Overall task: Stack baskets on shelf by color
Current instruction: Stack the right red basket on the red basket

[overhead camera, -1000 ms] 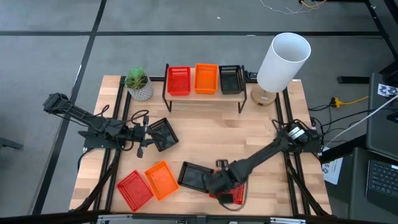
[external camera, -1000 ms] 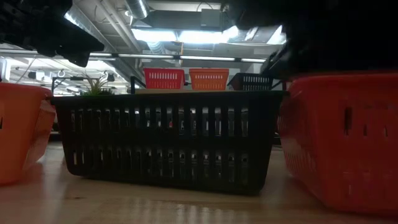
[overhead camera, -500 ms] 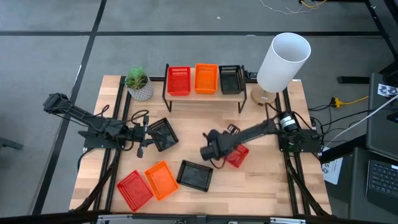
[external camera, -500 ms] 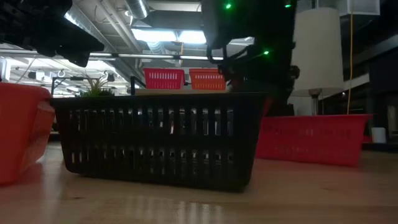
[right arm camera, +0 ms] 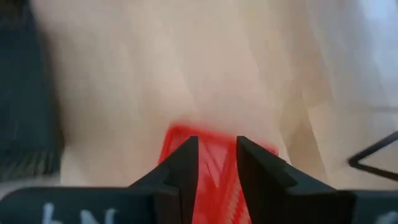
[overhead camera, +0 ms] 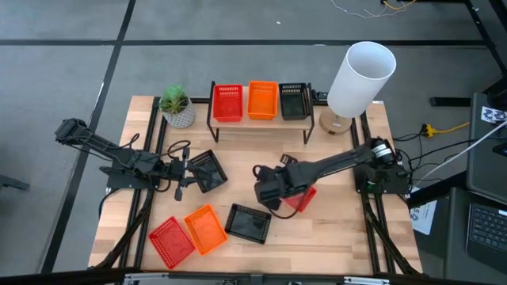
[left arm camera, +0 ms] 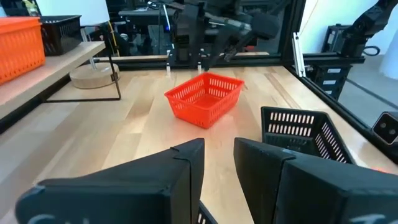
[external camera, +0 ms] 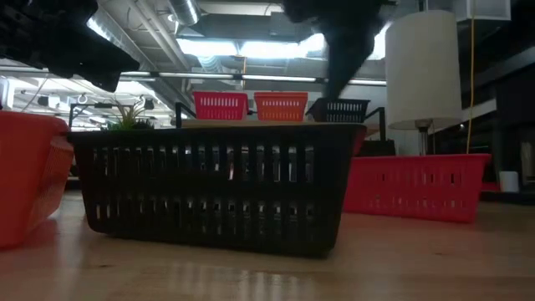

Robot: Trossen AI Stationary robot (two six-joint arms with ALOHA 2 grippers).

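The shelf (overhead camera: pixel 261 125) stands at the table's far edge and carries a red (overhead camera: pixel 227 101), an orange (overhead camera: pixel 263 100) and a black basket (overhead camera: pixel 293 100) side by side. My left gripper (overhead camera: pixel 190 169) is at the table's left, part open above a black basket (overhead camera: pixel 207 170). My right gripper (overhead camera: pixel 265 190) hovers over mid-table, fingers a little apart, just left of a red basket (overhead camera: pixel 300 198) that stands on its base (left arm camera: pixel 205 98). Another black basket (overhead camera: pixel 248 223), an orange basket (overhead camera: pixel 206 228) and a red basket (overhead camera: pixel 170 241) rest near the front edge. My left gripper hovers over the black basket, coming level from the table's left. In the left wrist view only a strip of mesh (left arm camera: pixel 205 214) shows below the narrow gap between the fingers. The gripper does not touch the basket.
A potted plant (overhead camera: pixel 177 107) stands left of the shelf, and a lamp with a white shade (overhead camera: pixel 360 77) stands right of it. Bare wood lies between the shelf and the loose baskets (overhead camera: pixel 261 154). The black basket near the front fills the low view (external camera: pixel 217 188).
My right gripper brought the red basket from the table's near edge toward the middle. The basket now stands on the table, and the arm has since risen above it. The left arm has kept still.
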